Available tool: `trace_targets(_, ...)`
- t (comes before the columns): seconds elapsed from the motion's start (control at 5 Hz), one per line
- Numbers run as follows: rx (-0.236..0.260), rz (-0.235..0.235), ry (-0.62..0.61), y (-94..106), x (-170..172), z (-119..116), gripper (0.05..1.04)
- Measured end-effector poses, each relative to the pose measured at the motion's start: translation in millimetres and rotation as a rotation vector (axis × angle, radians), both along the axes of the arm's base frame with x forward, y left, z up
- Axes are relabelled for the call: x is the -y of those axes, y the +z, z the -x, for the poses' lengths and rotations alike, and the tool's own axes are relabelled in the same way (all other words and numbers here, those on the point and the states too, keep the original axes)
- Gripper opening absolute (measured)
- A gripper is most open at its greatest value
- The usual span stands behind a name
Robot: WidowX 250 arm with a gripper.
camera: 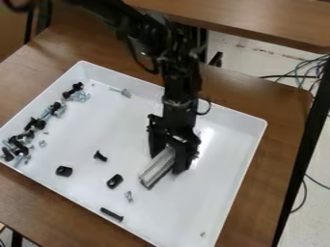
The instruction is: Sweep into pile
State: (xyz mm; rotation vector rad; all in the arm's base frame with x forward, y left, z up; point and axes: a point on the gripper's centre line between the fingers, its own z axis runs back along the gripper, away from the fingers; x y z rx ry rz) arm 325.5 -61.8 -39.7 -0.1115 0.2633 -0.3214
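Bench: brown wood, carried the white tray. Arm came in over the tray's far edge. Pincer sat low, right of tray centre, clamped on the sweeper, a grey ridged block held aslant, lower end toward the near corner. Couldn't tell if it touched the floor of the tray.

Sweeper looked light, stiff, groove-faced, so likely to twist if loaded off-centre. Best hold: across the long sides, up high, lower end free to push.

Loose hardware lay strung along the left edge, top corner to left corner, black and silver mixed. Probably the pile to build on. Small metal and plastic: light, hard, not fragile, apt to roll or skate. Push, don't pinch.

Strays: black bolt by the near-left edge, lying flat, should roll. Two black blocks, one nearer the left corner, the other further in, should slide. Silver bolt near the far edge. Black screw mid-tray. Silver bit beyond the black bolt. Tiny bit near the right edge, easiest to miss under the sweeper.
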Motion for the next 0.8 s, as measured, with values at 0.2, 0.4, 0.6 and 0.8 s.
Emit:
trace_targets(0.2,0.077,0.015,0.028,26.3,-4.3,-0.5,1.014)
trace_targets(0.4,0.129,-0.028,0.139,57.3,-22.0,5.0,1.004)
trace_targets(0.6,0.097,-0.106,0.308,70.9,-65.1,21.4,0.998)
trace_targets(0.8,0.074,-0.168,0.432,75.6,-104.7,45.3,0.998)
